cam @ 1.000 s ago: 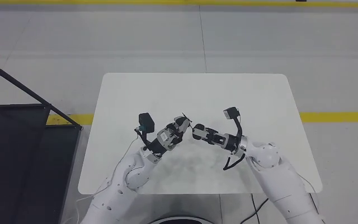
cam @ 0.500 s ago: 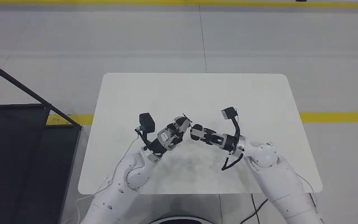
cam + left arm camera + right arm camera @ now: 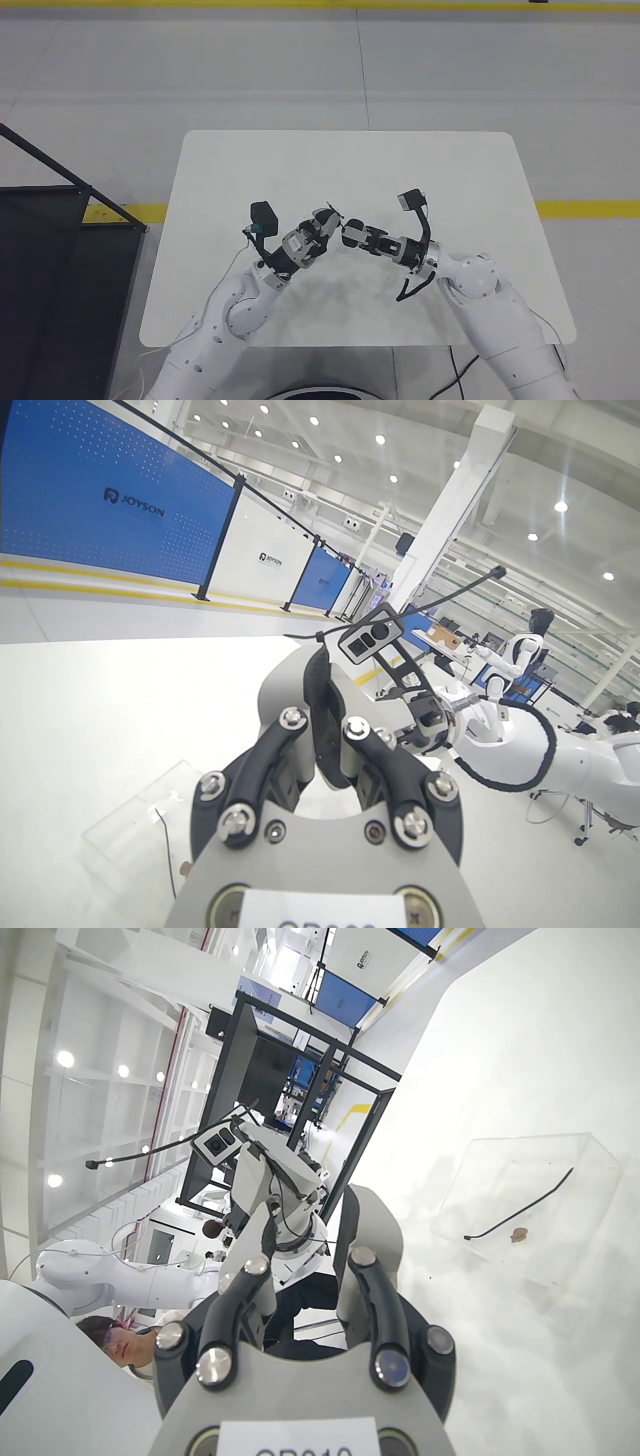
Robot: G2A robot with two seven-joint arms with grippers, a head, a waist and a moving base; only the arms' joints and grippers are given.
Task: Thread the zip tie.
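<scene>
Currently: left hand (image 3: 321, 650) is clamped tight on the zip tie (image 3: 430, 602), gripping close to the tail end. A short stub of tail sticks out on one side. The long strap arcs away through the air to its square head (image 3: 499, 572). The bit of strap inside the pads is hidden.

Right hand (image 3: 307, 1203) sits tip to tip with the left, fingers (image 3: 367, 1228) spread apart, nothing between them. Cannot tell whether the tail touches the right hand. From the top view the tie is just a thin dark sliver between the two hands, above the middle of the counter.

Counter (image 3: 450, 180): white, rounded corners. A clear tray (image 3: 590, 1163) lies on it near the hands. It holds a second black tie (image 3: 525, 1210) and a small brown scrap (image 3: 517, 1234). The tray walls are hard to make out against the white.

Room: grey floor with a yellow line (image 3: 590, 209). A black rack (image 3: 40, 280) stands by the counter's left side. Farther off are blue and white barrier panels (image 3: 100, 500), a white pillar (image 3: 450, 500) and ceiling lights.
</scene>
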